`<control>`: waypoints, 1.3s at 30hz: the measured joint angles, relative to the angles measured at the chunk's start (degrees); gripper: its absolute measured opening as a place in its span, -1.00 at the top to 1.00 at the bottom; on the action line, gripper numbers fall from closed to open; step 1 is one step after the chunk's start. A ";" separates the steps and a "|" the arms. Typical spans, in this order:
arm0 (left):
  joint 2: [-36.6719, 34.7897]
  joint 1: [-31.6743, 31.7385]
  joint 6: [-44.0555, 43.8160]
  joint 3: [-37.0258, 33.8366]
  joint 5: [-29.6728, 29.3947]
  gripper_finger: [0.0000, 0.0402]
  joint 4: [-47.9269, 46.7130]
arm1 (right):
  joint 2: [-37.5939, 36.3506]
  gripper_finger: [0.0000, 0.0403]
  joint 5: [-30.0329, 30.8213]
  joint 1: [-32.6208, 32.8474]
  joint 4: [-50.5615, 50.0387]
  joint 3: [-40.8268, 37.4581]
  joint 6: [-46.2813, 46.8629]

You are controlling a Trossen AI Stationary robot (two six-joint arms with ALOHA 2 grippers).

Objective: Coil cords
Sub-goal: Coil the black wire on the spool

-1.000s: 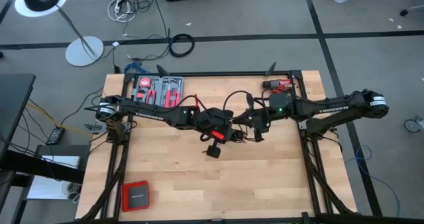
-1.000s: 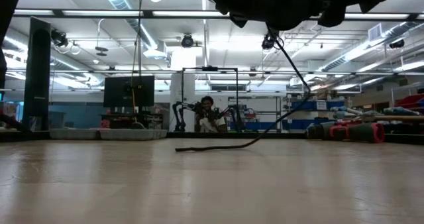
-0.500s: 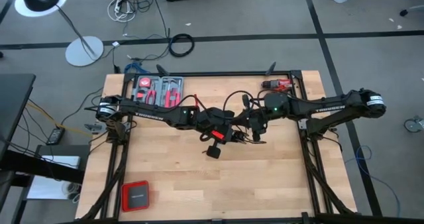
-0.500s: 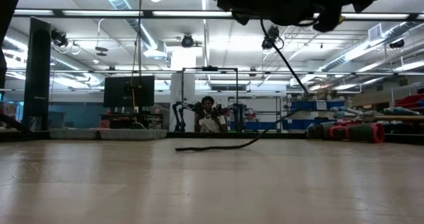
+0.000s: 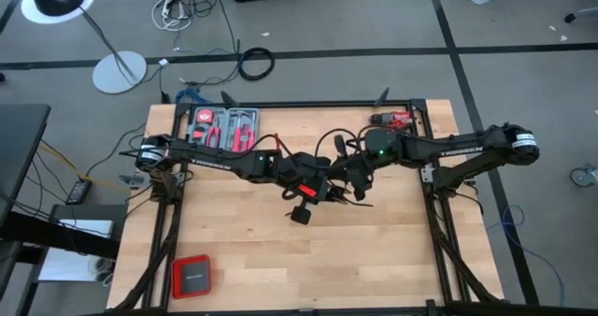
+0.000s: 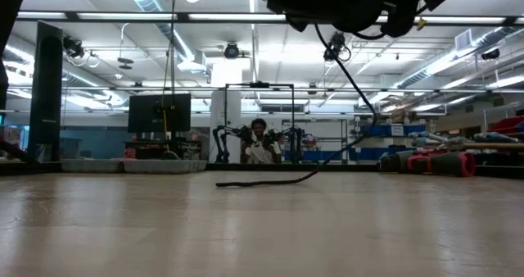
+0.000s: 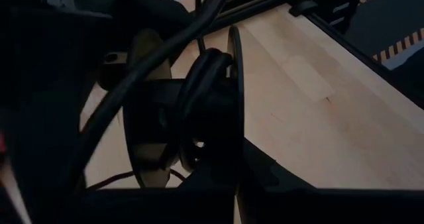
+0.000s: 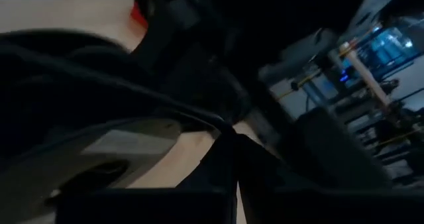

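Both arms meet over the middle of the bench (image 5: 234, 251). The left gripper (image 5: 322, 187) has its jaws pressed together; in the left wrist view a spool (image 7: 199, 111) sits directly ahead of it with dark cord turns in its groove, though whether the jaws clamp the spool cannot be told. The right gripper (image 5: 353, 178) is just beside it, jaws nearly together, apparently pinching the cord (image 6: 344, 64). From there the cord slopes down to the bench, its free end lying flat toward the far edge. This arrangement probably keeps the cord taut and raised so it can be wound. A red drill (image 5: 391, 119) rests near the far right corner.
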 joint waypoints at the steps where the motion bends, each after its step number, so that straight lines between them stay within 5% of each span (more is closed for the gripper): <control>1: 0.00 0.00 0.40 0.00 0.06 1.00 0.11 | 0.04 0.96 0.43 -0.05 0.32 0.02 0.40; 17: -1.53 0.00 9.27 0.02 -0.63 1.00 2.87 | -2.77 0.96 -3.52 -0.79 -12.62 -0.04 12.23; 34: -1.62 0.00 3.97 0.00 -3.88 1.00 -3.20 | -5.77 0.96 13.73 3.86 -4.66 0.09 26.34; 39: -1.70 0.00 4.14 0.00 -3.01 1.00 -3.53 | -5.16 0.95 13.43 4.94 -0.62 0.16 32.80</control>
